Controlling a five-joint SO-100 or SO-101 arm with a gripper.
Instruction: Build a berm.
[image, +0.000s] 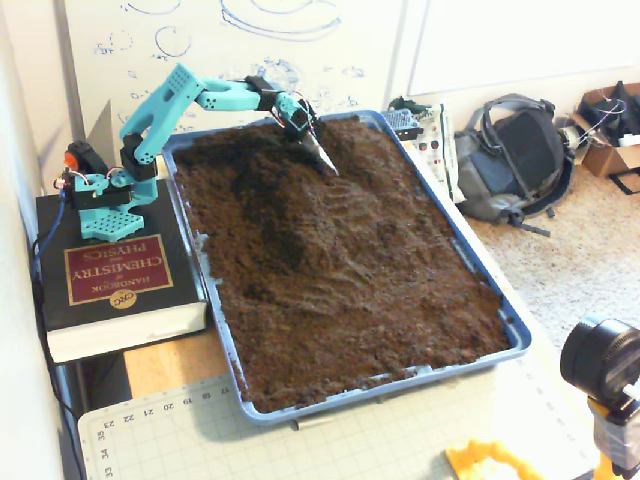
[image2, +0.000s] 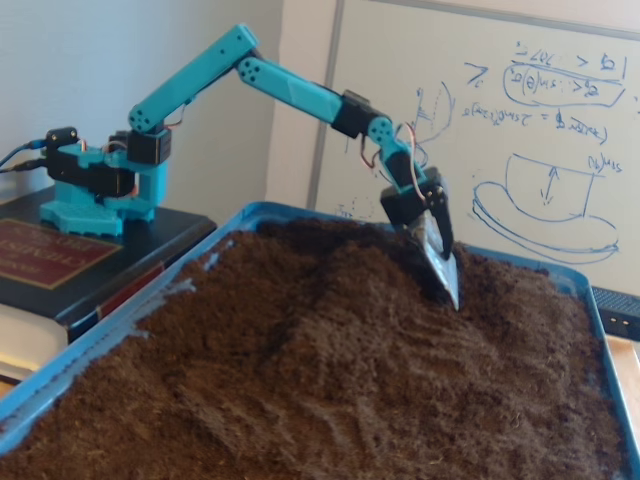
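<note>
The berm (image: 298, 215) is a lumpy ridge of dark brown soil running down the left-centre of the blue tray (image: 520, 338); in the low fixed view the berm (image2: 340, 290) rises in the middle of the tray (image2: 100, 330). My teal arm reaches over the tray's far end. Its gripper (image: 326, 162) carries a pointed silver blade, and the tip touches the soil just right of the ridge's far end. Seen from the low fixed view, the gripper (image2: 449, 288) has its jaws together and its tip pressed into the soil.
The arm's base stands on a thick book (image: 110, 280) left of the tray. A whiteboard (image2: 540, 130) is close behind the tray. A backpack (image: 515, 155) lies on the floor at right. A camera (image: 600, 365) and a cutting mat (image: 300, 445) sit near the front.
</note>
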